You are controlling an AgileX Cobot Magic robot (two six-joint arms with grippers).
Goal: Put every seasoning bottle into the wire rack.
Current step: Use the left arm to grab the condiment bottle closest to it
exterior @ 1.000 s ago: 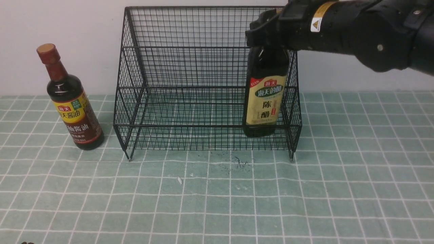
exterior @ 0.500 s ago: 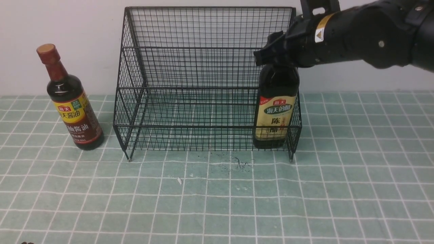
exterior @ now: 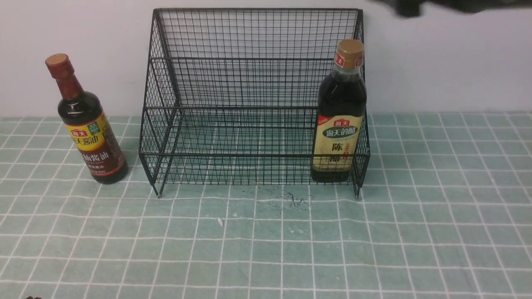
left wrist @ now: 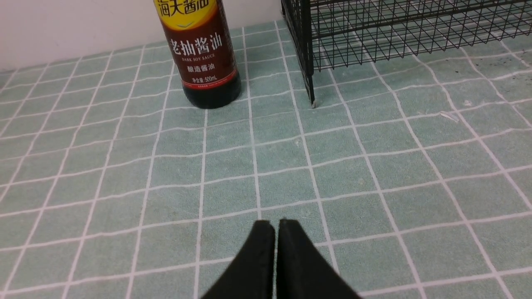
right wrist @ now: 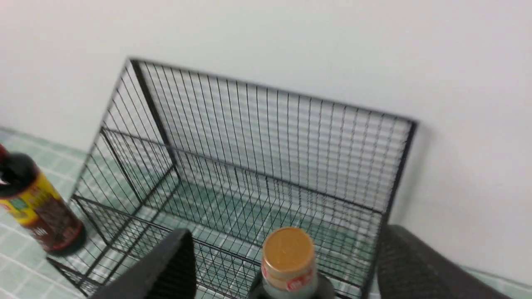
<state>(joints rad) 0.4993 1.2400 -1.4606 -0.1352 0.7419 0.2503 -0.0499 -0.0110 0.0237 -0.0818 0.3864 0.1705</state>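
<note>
- On the worktop (exterior: 266, 249), covered in a green tiled pattern, I see the black wire rack (exterior: 253, 83) standing on its short feet with its tall grid back against the white wall (exterior: 449, 62).
- The vinegar bottle (exterior: 338, 124), with tan cap and cream label, stands upright in the lower front tier at the rack's right end, just beside the right side panel. Nothing grips it.
- The dark soy sauce bottle (exterior: 89, 133), with red-brown cap and yellow-and-brown label, stands on the worktop outside the rack, near its left side and apart from it.
- The right fingers (right wrist: 170, 265) are spread wide and hold nothing. In the right wrist view they sit to either side of the vinegar bottle's cap, above it and clear of it.
- In the front view only a dark blur of the right arm (exterior: 415, 6) shows, at the top edge.
- The left fingers (left wrist: 259, 249) are pressed together, tip against tip, and are empty. They hang over bare worktop, well apart from the soy sauce bottle.
</note>
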